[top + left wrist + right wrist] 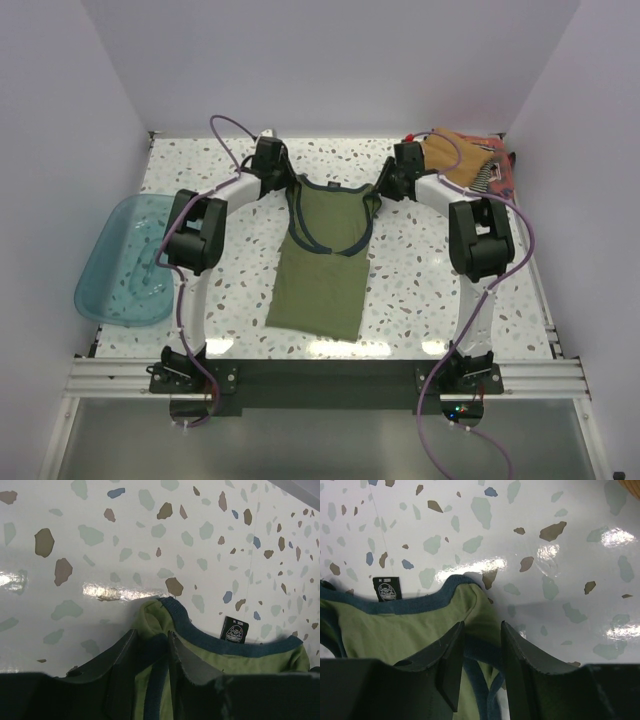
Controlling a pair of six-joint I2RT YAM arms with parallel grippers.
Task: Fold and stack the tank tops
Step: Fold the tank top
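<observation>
An olive green tank top (325,260) with blue trim lies lengthwise in the middle of the table, hem toward the arms. My left gripper (283,183) is closing on its left shoulder strap. In the left wrist view the gripper (152,637) has the blue strap between its fingers and green cloth (250,662) bunched above them. My right gripper (386,188) is part open around the right shoulder strap. In the right wrist view the blue band spans that gripper (482,630), with green cloth (395,630) beside it. More tank tops lie piled at the back right: tan-brown (445,150), striped (487,172) and reddish (508,178).
A translucent teal tub (125,260) sits at the table's left edge. White walls close in the back and sides. A black neck label (234,629) shows on the speckled tabletop (420,290) inside the collar, and the right wrist view shows the label (386,588) too.
</observation>
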